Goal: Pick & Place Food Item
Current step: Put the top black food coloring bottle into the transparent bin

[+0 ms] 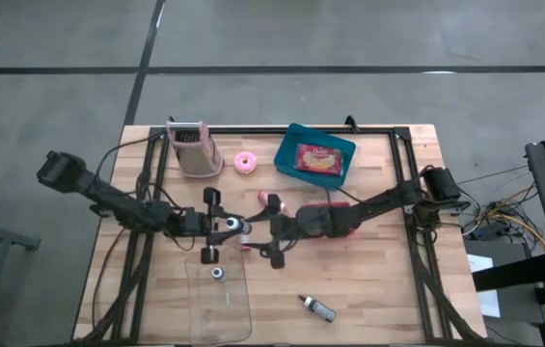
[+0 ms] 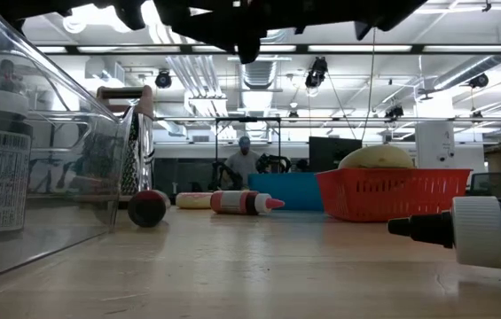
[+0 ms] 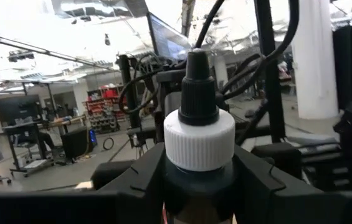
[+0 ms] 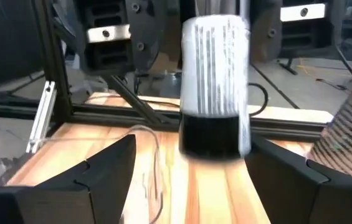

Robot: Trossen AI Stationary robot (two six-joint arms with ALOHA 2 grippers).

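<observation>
High view shows the dark squeeze bottle with a white ribbed cap and black nozzle held above the middle of the wooden surface, between the two arms. The left gripper has its jaws clamped on the bottle's dark body just below the cap, while the right gripper faces it with jaws spread wide, touching nothing, on either side of the bottle's lower end.

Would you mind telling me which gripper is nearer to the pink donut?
The left gripper, holding a bottle, is slightly nearer, below and a little left of the pink donut in the high view. The right gripper sits below it, slightly right.
</observation>
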